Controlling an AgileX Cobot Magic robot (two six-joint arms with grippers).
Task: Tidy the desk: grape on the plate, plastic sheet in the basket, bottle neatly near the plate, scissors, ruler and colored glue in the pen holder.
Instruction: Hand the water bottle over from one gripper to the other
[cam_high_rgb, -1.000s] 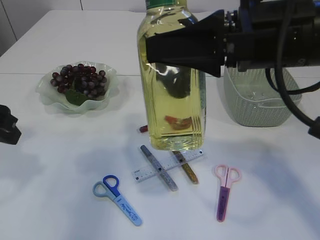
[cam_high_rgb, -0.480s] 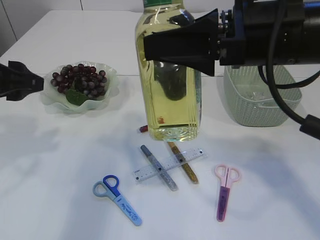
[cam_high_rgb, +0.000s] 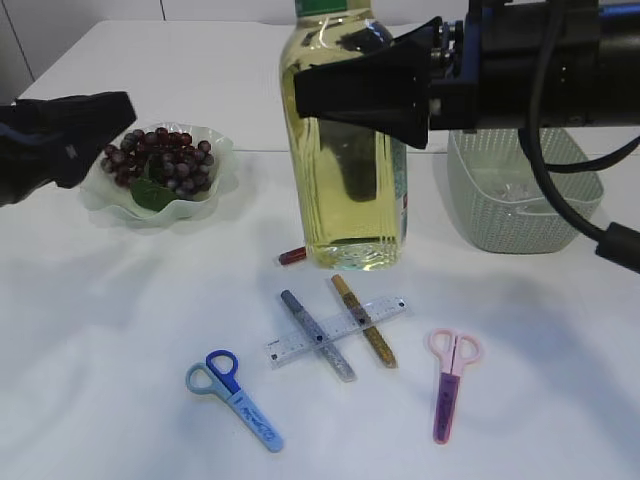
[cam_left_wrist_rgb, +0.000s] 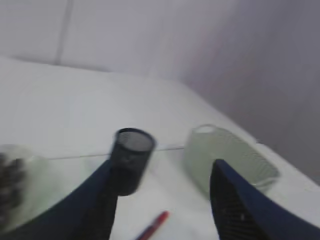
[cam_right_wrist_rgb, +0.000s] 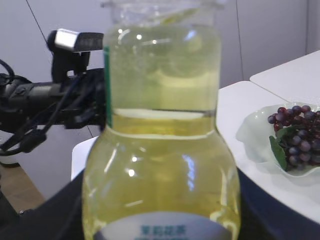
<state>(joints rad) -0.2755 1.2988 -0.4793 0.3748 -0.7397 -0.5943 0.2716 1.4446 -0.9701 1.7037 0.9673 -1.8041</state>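
On the white desk (cam_high_rgb: 120, 330), your right gripper (cam_high_rgb: 345, 85) clamps the bottle (cam_high_rgb: 345, 190) upright at frame centre for placing; the left gripper (cam_left_wrist_rgb: 160, 200) hangs open, holding nothing.

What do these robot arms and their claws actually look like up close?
Both are matte black. The right gripper has broad, wedge-shaped fingers on a blocky black body, with thick black cables looping behind it. The left gripper shows two dark, tapering fingers with a finely textured inner surface.

I can see blue characters on the white label of the bottle (cam_right_wrist_rgb: 160, 150), reading 茉莉花茶. The ruler (cam_high_rgb: 335, 333) carries graduation marks; I make out no digits.
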